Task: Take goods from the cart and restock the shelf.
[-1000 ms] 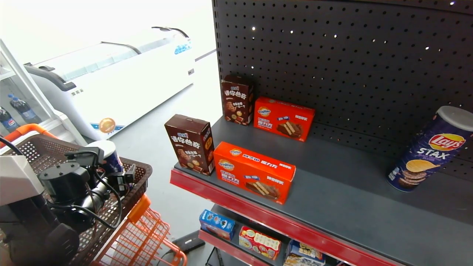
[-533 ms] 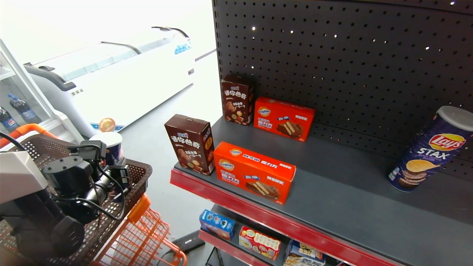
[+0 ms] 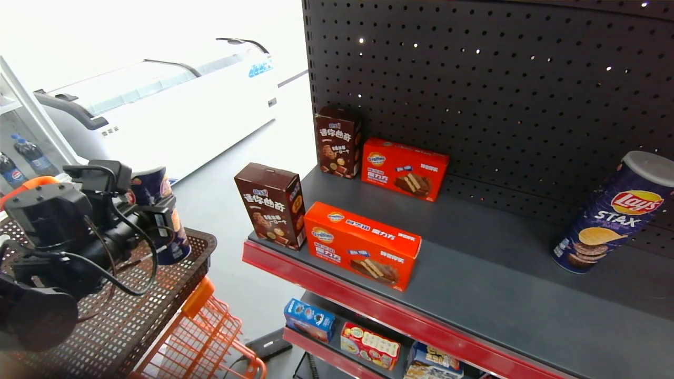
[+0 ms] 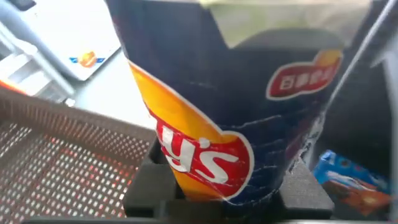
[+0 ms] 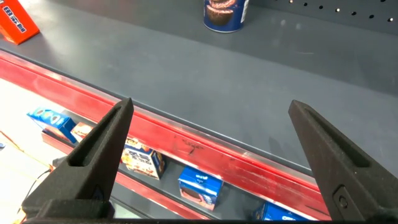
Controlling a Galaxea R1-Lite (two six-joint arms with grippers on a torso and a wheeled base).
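Observation:
My left gripper (image 3: pixel 158 221) is shut on a dark blue chip can (image 3: pixel 160 216) and holds it above the brown basket (image 3: pixel 126 316) of the cart. In the left wrist view the chip can (image 4: pixel 230 118) stands between the black pads (image 4: pixel 305 190). A second blue chip can (image 3: pixel 611 213) stands on the grey shelf (image 3: pixel 489 279) at the right. My right gripper (image 5: pixel 217 162) is open in front of the shelf's red edge (image 5: pixel 205 146), with that chip can (image 5: pixel 227 14) farther back.
Two brown cookie boxes (image 3: pixel 271 205) and two orange boxes (image 3: pixel 363 245) stand at the shelf's left part. The shelf's middle is bare. A lower shelf holds small boxes (image 3: pixel 368 345). A white chest freezer (image 3: pixel 158 116) stands beyond the orange cart frame (image 3: pixel 205 342).
My left gripper has lifted the chip can up out of the cart basket. The shelf goods have not moved.

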